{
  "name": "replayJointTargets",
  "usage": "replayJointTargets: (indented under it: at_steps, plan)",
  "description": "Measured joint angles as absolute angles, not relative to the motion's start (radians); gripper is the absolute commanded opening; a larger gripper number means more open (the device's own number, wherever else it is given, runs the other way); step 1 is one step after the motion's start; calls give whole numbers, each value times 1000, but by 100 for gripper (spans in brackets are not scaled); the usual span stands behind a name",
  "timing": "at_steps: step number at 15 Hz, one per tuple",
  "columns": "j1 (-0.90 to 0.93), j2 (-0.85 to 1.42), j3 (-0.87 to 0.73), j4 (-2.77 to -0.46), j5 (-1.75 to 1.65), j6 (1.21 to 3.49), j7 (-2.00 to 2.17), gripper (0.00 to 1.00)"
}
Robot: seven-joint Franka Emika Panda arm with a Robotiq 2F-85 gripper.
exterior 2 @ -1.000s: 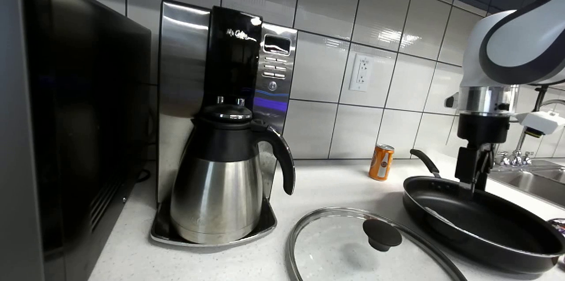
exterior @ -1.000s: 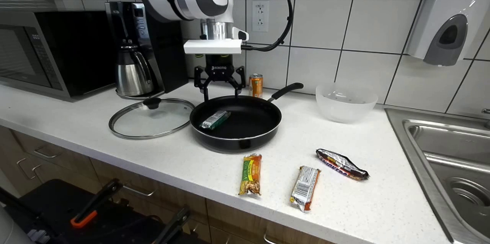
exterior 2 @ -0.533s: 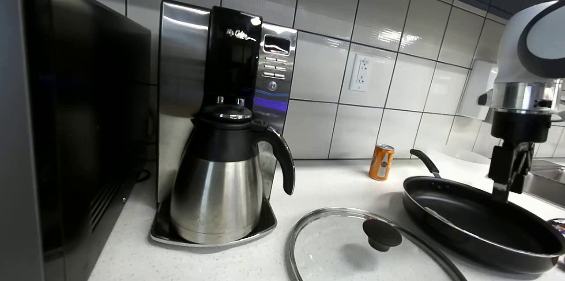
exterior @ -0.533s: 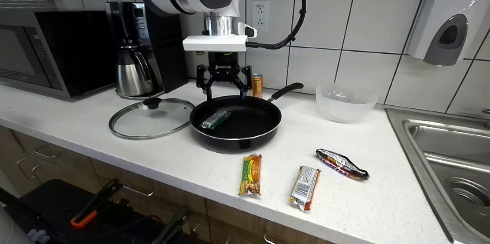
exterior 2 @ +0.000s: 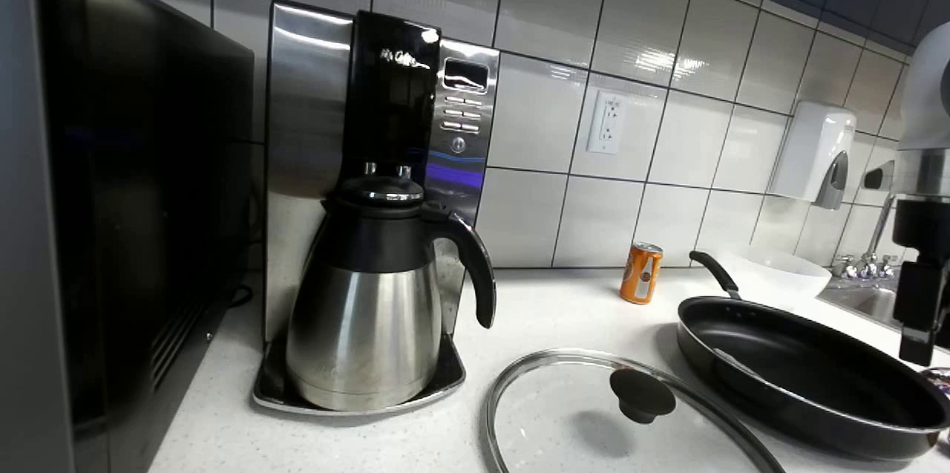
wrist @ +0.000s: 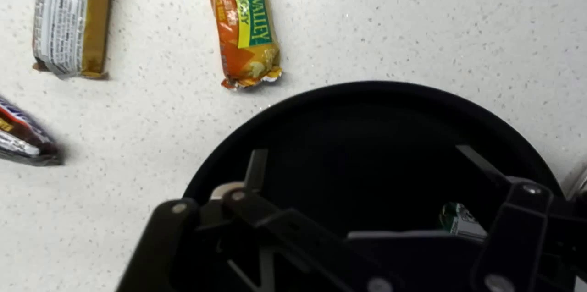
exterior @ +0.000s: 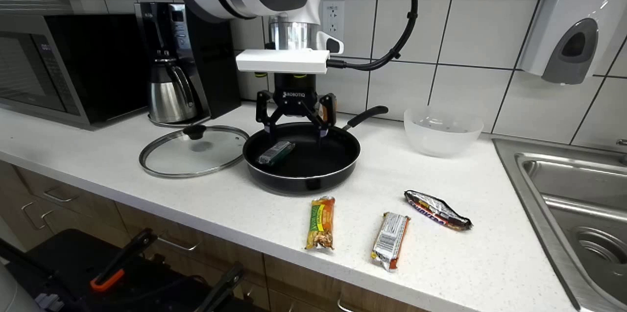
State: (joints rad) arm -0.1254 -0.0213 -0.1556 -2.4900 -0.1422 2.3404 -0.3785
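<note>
Spread and empty, the hand (exterior: 295, 134) hangs over the pan (exterior: 313, 185), seemingly at the positioning step; gripping the green bar (exterior: 276, 153) below would call for realigning, then lowering.

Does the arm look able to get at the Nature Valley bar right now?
Probably yes, if it clears the pan below: the pincer is open and nothing covers the Nature Valley bar.

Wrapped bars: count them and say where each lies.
4: green bar in the pan; Nature Valley bar, white-labelled bar and dark bar on the counter, the last nearest the sink.
</note>
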Motion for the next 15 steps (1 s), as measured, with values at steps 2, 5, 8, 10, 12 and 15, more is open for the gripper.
replayJointTargets:
  at_steps: [2,5,8,10,12,15]
  plan:
    - [-134,-32,-168,-2514,-166,2340,-384,100]
    - [-143,-41,-185,-2545,-206,2342,-385,100]
    - [-151,-42,-199,-2572,-232,2345,-385,100]
    - [-158,-42,-208,-2588,-243,2351,-385,100]
    - [-167,-39,-213,-2602,-255,2360,-384,100]
    - [-177,-24,-225,-2615,-281,2385,-381,100]
